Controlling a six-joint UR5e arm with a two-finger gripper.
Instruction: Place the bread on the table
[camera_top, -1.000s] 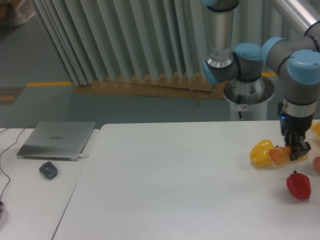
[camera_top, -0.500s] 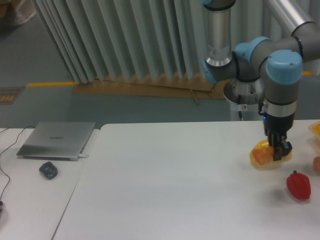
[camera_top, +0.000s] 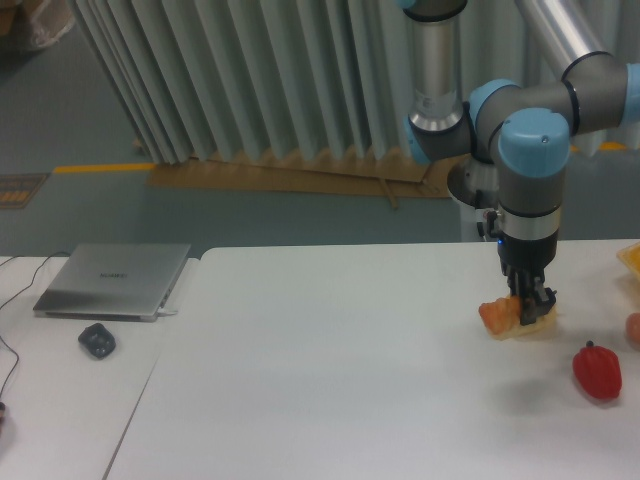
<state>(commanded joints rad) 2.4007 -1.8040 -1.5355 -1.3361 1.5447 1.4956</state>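
Observation:
The bread (camera_top: 496, 316) is a small orange-tan lump held well above the white table (camera_top: 330, 390) near its right side. My gripper (camera_top: 528, 308) points straight down and is shut on the bread's right end. Directly behind the gripper, a yellow bell pepper (camera_top: 543, 327) is hidden.
A red pepper (camera_top: 597, 370) lies right of the gripper and nearer the front. Bits of a yellow object (camera_top: 632, 258) and a reddish one (camera_top: 634, 328) show at the right edge. A grey laptop (camera_top: 115, 280) and mouse (camera_top: 97, 341) sit on the left desk.
The arm has carried the bread leftward, from the right of the yellow pepper to in front of it. The peppers have not moved.

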